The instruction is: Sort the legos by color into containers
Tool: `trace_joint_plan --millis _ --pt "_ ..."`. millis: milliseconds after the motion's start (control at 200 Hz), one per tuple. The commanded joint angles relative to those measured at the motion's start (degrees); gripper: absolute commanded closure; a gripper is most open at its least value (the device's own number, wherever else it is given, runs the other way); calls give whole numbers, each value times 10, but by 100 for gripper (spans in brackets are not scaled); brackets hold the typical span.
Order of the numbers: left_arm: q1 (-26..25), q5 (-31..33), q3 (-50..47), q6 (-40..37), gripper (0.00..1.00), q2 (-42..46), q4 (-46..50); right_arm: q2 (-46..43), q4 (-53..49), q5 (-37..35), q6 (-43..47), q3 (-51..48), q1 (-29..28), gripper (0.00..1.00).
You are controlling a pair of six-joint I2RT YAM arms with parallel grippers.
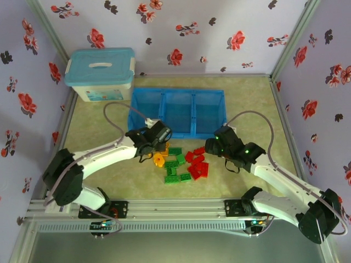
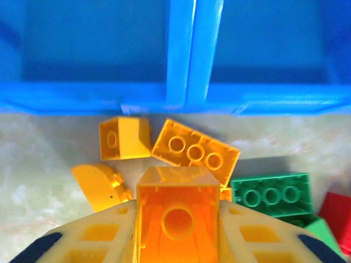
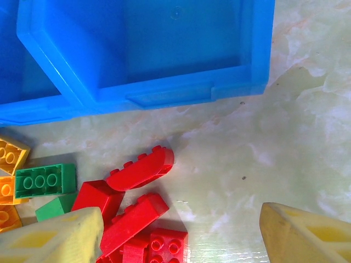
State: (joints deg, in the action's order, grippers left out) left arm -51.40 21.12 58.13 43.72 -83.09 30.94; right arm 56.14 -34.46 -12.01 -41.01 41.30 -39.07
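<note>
Legos lie in a loose heap on the counter, just in front of the blue tray. The orange-yellow ones are mostly to the left, the green bricks in the middle and the red bricks to the right. They are small studded blocks, a few with rounded tops, some tipped on their sides. The left claw is clamped on one orange-yellow brick, translucent, with its hollow underside and round inner tube facing the wrist camera. The brick is held just short of the tray's near wall, opposite the divider between two compartments. I take that as a pick made and a carry over the wall about to follow, though into which compartment I cannot tell. The right claw has its fingers well apart and grips nothing. It hangs over the red bricks, near the tray's right-end compartment, which looks to me like a ready stance for the reds. With nearly the whole pile on the counter, I judge the sorting to be near its start. Off at the far left corner stands a white storage box with a pale-blue lid, apart from all this.
</note>
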Motion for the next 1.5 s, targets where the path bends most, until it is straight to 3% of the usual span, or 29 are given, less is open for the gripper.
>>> trace_joint_plan --millis 0,265,540,615,715,815,1095,1495 --pt "31 26 31 -42 67 32 27 -9 0 -12 -5 -4 -5 24" --pt "174 -41 84 -98 65 -4 3 -5 -7 6 2 10 -6 24" --pt "240 -71 146 -125 62 -100 0 -7 -18 9 -1 15 -20 24" --pt "245 -76 156 -127 54 -108 2 -8 -22 6 -2 14 -26 24" --pt "245 -78 164 -129 33 -105 9 -8 -29 2 -1 14 -30 23" --pt "244 -83 162 -128 25 -86 10 -6 -33 -2 -3 15 -33 22" --pt "214 -87 96 -108 21 28 0 31 -40 2 -10 18 -48 22" --pt "154 -77 -70 -65 21 178 3 165 13 14 -40 44 -53 25"
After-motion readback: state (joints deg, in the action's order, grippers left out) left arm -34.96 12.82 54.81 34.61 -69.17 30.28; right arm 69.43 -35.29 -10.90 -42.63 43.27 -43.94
